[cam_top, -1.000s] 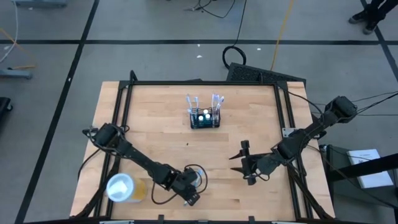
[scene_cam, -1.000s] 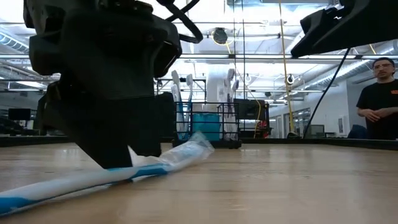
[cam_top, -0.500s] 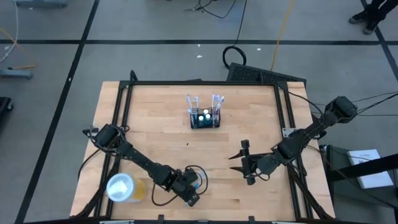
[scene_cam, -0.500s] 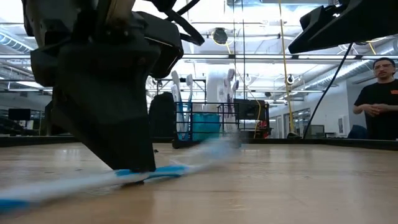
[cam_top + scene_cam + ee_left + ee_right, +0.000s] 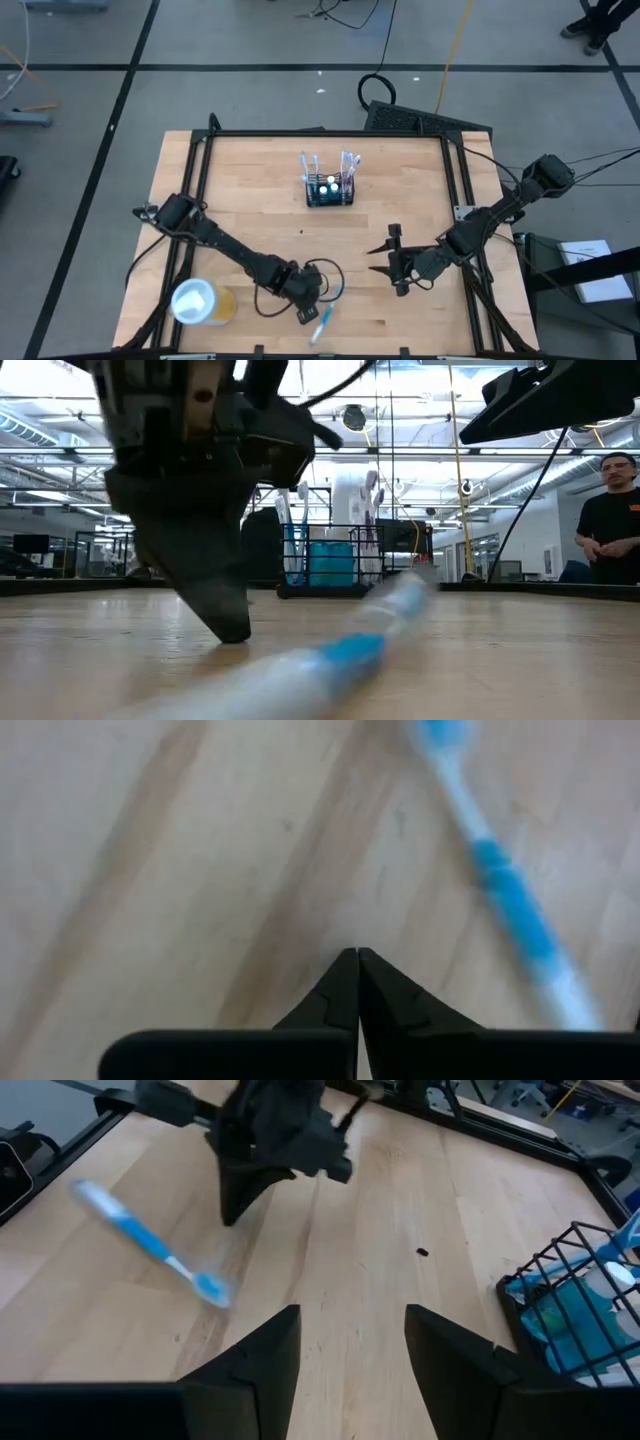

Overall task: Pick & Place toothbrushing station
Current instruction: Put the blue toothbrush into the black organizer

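The toothbrushing station [image 5: 329, 190], a black wire holder with toothbrushes standing in it, sits at the far middle of the table and also shows in the low view [image 5: 330, 565] and the right wrist view [image 5: 570, 1300]. A blue-and-white toothbrush [image 5: 324, 318] lies loose and blurred on the wood near the front edge [image 5: 500, 890]. My left gripper [image 5: 357, 960] is shut, its tips down at the tabletop [image 5: 235, 632] just beside the toothbrush, with nothing between them. My right gripper [image 5: 350, 1350] hovers open at the right middle [image 5: 378, 262].
A yellow cup with a white lid [image 5: 197, 300] stands at the front left, beside my left arm. Black frame rails [image 5: 455, 170] border the table. A person [image 5: 610, 510] stands beyond the far right of the table. Bare wood lies between the station and both grippers.
My left gripper has shut without catching the toothbrush and has shifted a little toward the table's far edge. The toothbrush has swung about on the table and now lies free, just right of and nearer than the gripper.
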Motion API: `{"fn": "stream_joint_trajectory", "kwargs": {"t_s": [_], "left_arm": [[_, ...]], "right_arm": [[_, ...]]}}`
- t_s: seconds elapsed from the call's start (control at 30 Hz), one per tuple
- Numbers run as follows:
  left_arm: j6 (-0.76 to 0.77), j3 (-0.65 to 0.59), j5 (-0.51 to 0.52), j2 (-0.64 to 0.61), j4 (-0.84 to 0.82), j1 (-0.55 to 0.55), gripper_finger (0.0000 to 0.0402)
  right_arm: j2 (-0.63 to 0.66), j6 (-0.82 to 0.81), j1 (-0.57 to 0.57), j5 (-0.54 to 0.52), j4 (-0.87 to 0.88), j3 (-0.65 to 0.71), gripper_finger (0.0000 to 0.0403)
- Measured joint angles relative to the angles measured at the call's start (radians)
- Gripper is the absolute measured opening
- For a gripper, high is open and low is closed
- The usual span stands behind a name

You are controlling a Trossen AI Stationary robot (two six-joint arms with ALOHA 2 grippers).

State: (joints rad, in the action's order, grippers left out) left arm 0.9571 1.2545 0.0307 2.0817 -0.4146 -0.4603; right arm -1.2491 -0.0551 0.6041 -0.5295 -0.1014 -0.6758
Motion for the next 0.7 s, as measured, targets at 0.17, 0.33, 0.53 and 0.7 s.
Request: {"fn": "stream_joint_trajectory", "kwargs": {"t_s": [0.17,0.33,0.53,0.7], "left_arm": [[-0.087,0.000,-0.005,-0.018,-0.071,0.050,0.0001],[-0.082,-0.015,0.139,-0.106,-0.177,0.059,0.0000],[0.018,-0.013,0.156,-0.234,-0.010,0.023,0.0010],[0.015,-0.020,0.065,-0.206,0.126,0.010,0.0059]], "right_arm": [[0.000,0.010,0.000,-0.002,-0.006,0.000,0.0171],[0.000,0.011,0.000,-0.002,-0.006,0.000,0.0171],[0.000,0.019,0.000,-0.020,0.012,0.000,0.0171],[0.000,0.021,0.008,-0.020,0.023,-0.001,0.0171]]}}
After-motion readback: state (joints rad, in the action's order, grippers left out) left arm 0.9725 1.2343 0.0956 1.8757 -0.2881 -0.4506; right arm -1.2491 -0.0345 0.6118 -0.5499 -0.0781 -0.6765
